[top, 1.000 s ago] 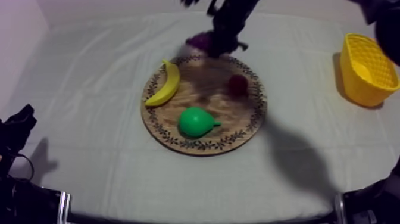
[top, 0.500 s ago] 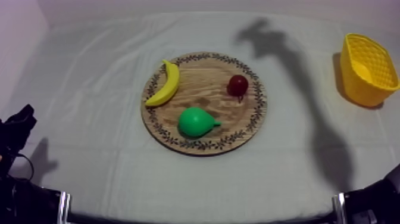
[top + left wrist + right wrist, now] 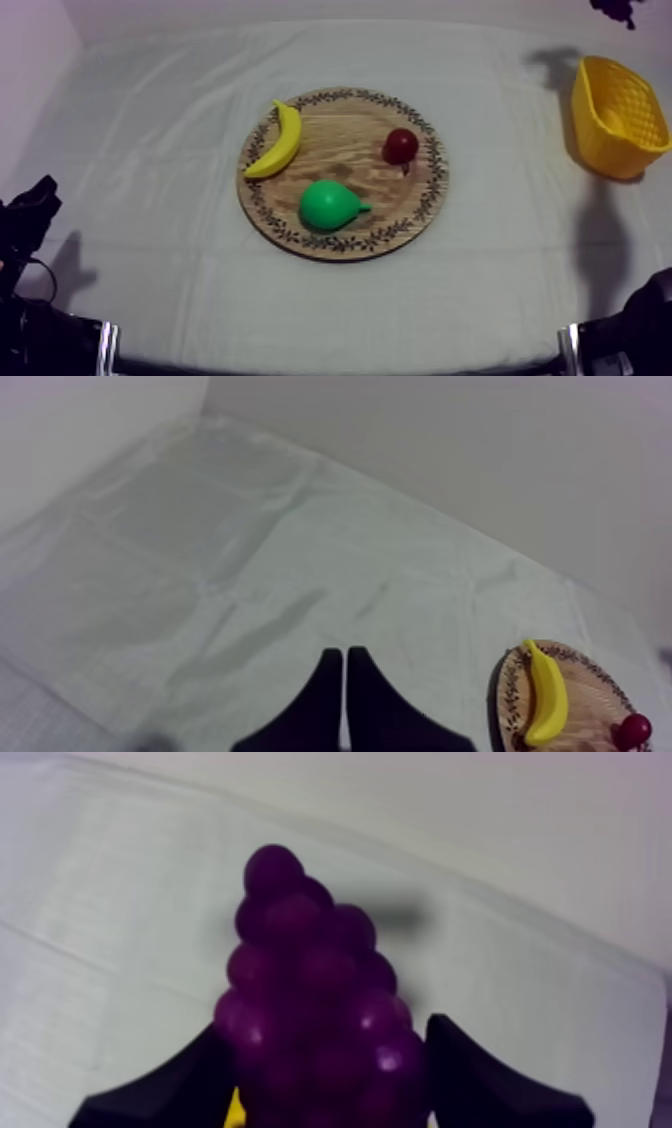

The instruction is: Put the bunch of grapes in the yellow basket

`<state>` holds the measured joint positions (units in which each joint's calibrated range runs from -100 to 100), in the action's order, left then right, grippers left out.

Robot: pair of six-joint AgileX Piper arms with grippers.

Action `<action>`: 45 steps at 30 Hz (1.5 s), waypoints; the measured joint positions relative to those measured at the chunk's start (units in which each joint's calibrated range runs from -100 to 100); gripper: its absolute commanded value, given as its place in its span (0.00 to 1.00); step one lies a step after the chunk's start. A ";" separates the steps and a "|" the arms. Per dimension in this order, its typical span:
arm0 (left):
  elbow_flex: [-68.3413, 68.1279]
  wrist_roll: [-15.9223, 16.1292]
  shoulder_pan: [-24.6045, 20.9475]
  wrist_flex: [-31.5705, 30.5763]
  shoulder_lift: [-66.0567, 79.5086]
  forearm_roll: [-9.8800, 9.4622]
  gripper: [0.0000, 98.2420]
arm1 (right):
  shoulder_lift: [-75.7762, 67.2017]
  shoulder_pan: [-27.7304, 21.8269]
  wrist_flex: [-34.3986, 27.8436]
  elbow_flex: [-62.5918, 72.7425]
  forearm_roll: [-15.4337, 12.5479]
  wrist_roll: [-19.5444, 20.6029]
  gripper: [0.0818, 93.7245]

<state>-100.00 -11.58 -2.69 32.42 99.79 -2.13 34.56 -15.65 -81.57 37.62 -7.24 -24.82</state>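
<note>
My right end effector (image 3: pixel 328 1034) clamps the purple bunch of toy grapes (image 3: pixel 305 972) — long axis pointing out ahead of it — with the yellow lattice basket (image 3: pixel 612 118) near, below it.

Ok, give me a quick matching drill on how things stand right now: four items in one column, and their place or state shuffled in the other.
Items
1. bunch of grapes
2. banana
3. yellow basket
4. left gripper

Place or state
A. shut on nothing
B. lying on the wooden board
C. at the right side of the table
D. held between the fingers of the right gripper

Pairs: 1-D, 2-B, 3-C, 4-A
</note>
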 measured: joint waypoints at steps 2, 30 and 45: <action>0.00 0.00 0.00 0.00 0.00 0.00 0.00 | 0.15 -1.48 0.23 -0.77 0.24 -0.17 0.37; 0.00 -0.01 0.00 0.00 0.00 0.00 0.00 | -11.43 -5.73 11.38 -33.40 3.20 -2.73 0.92; 0.00 -0.01 0.00 0.00 0.00 0.00 0.00 | -36.08 -4.41 15.67 -53.15 -3.36 -3.68 0.67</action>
<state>-100.00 -11.59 -2.69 32.42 99.79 -2.13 -1.51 -20.06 -65.89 -15.53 -10.60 -28.50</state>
